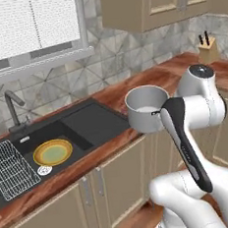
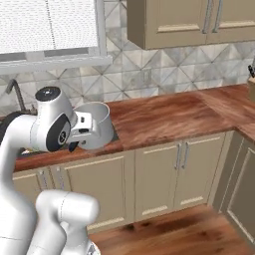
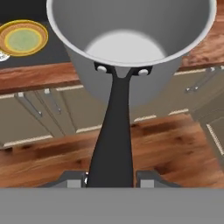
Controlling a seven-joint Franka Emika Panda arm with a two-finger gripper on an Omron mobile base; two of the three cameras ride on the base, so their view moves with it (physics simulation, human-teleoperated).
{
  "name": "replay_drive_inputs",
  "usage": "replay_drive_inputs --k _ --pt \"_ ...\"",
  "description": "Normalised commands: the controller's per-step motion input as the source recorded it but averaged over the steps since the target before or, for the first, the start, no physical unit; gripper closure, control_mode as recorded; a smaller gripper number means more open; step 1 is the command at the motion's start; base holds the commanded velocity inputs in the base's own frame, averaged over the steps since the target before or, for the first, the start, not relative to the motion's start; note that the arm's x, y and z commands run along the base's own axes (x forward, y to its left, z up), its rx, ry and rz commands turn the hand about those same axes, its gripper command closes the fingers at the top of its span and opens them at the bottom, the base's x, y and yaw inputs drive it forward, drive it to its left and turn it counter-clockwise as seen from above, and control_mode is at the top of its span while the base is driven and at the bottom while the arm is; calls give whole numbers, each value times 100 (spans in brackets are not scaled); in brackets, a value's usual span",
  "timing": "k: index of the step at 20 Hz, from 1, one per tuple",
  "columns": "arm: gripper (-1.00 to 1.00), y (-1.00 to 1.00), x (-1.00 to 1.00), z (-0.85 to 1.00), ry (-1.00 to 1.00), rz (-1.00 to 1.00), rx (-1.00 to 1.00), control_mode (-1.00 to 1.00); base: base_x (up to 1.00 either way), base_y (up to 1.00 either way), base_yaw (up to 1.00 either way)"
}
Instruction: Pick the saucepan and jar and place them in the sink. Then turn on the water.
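Note:
The silver-grey saucepan (image 1: pixel 146 108) hangs in the air, upright, above the counter's front edge just right of the sink (image 1: pixel 89 119). My gripper (image 3: pixel 111 177) is shut on its thin black handle (image 3: pixel 114 131), which runs between both fingertips. The right base view shows the saucepan (image 2: pixel 98 124) held out in front of my white hand. The sink is a black basin with a dark faucet (image 1: pixel 14 108) at its back left, and no water runs from it. The jar is out of view.
A yellow plate (image 1: pixel 53 152) lies in the sink beside a white wire rack (image 1: pixel 10 169). The wooden counter (image 2: pixel 164 117) stretches right to a corner with a knife block (image 1: pixel 208 48). Below are beige cabinet doors (image 2: pixel 159 174), and wall cabinets hang above.

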Motion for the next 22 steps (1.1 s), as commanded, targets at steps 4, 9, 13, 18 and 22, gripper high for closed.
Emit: replay_drive_inputs --k 4,9,13,18,22 --pt "100 0 0 0 0 0 0 100 -8 -10 71" --pt "100 0 0 0 0 0 0 100 18 0 43" --pt "100 0 0 0 0 0 0 100 41 21 2" --pt "100 0 0 0 0 0 0 100 70 39 3" --pt "100 0 0 0 0 0 0 100 52 27 9"
